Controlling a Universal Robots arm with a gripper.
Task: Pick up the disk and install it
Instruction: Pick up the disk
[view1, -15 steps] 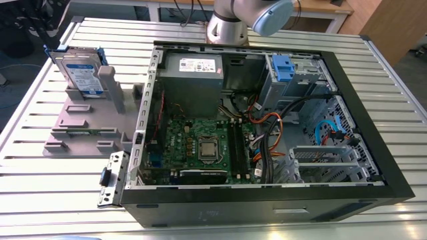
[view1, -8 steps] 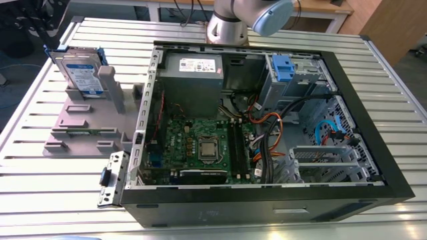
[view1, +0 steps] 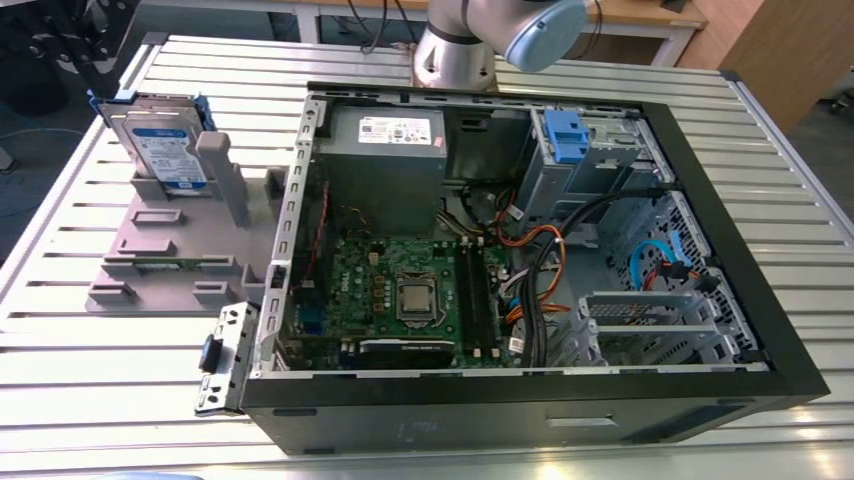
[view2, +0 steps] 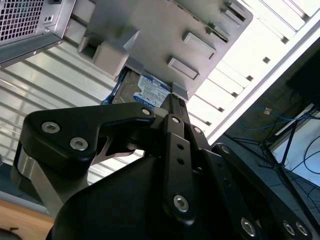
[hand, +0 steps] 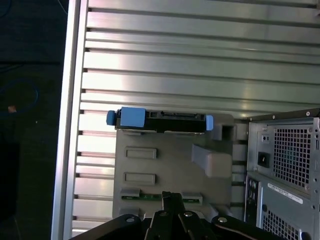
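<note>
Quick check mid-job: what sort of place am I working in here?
Probably a robotics lab or workshop bench: a slatted metal table carries an open desktop computer case, with the disk standing in a grey fixture beside it.

We see the flat silver metal disk (view1: 163, 145), its white label banded blue, framed in blue; the moulded plastic stand (view1: 160, 250) is pale grey, the ribbed metal table (view1: 120, 400) silver, the rectangular computer case (view1: 534, 415) black.
</note>
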